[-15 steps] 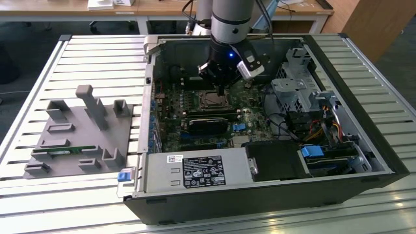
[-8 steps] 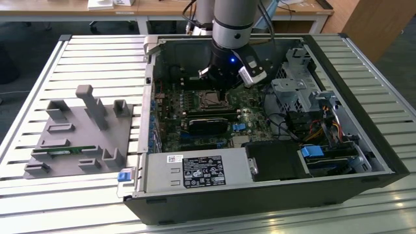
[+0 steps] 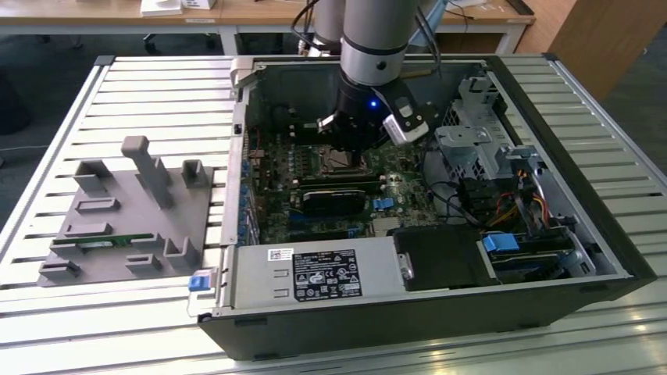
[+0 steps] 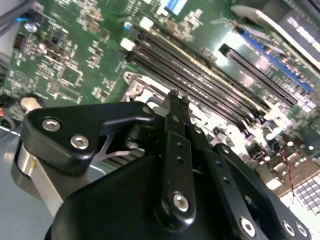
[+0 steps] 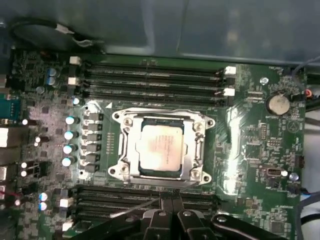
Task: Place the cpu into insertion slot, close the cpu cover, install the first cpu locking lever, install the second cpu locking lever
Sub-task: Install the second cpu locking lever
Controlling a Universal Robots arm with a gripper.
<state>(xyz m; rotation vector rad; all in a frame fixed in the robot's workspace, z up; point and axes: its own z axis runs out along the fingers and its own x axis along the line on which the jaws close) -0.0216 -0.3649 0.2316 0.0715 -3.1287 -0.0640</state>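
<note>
Now | first wrist view: cpu [image 5: 160,148] seated under cpu cover [image 5: 200,145]

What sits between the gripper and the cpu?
In the first wrist view, a bank of black memory slots and the cpu cover's edge lie between the gripper and the cpu.

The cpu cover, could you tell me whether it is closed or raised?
Closed: the cpu cover lies flat around the cpu, framing its silver top.
</note>
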